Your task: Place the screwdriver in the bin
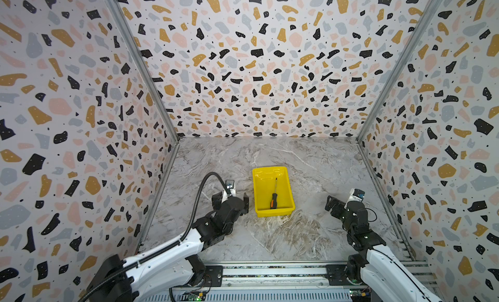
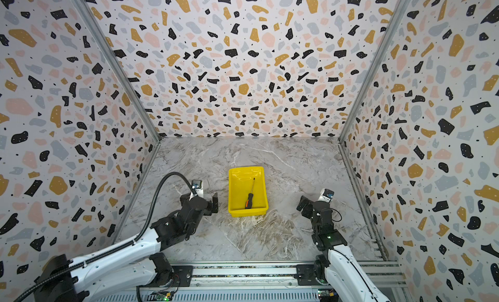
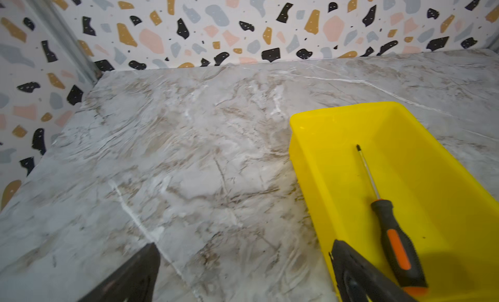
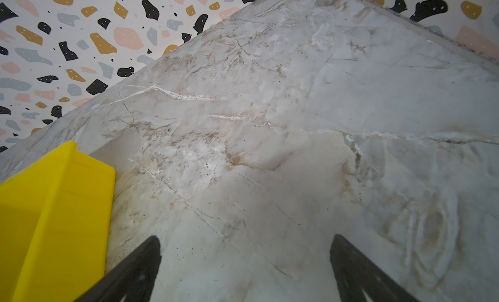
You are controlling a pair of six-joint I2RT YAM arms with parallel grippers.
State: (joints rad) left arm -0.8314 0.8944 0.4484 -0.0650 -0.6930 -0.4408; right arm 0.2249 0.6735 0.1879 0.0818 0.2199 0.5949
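Screwdriver (image 1: 274, 195) lies flat inside the bin (image 1: 266, 184), handle at the near wall. Left gripper (image 1: 231, 202) spread wide, empty, just beside the bin (right gripper (image 1: 333, 205) likewise empty, well apart). Risk: a jaw clipping the rim on retreat could tip the bin.

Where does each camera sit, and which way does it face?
Both top views: high at the front, looking down on table, bin, left arm, right arm.
Left wrist: on left arm, looking past open left claw at screwdriver in bin.
Right wrist: on right arm, past open right claw at bin's outer wall.
All four share the bin.
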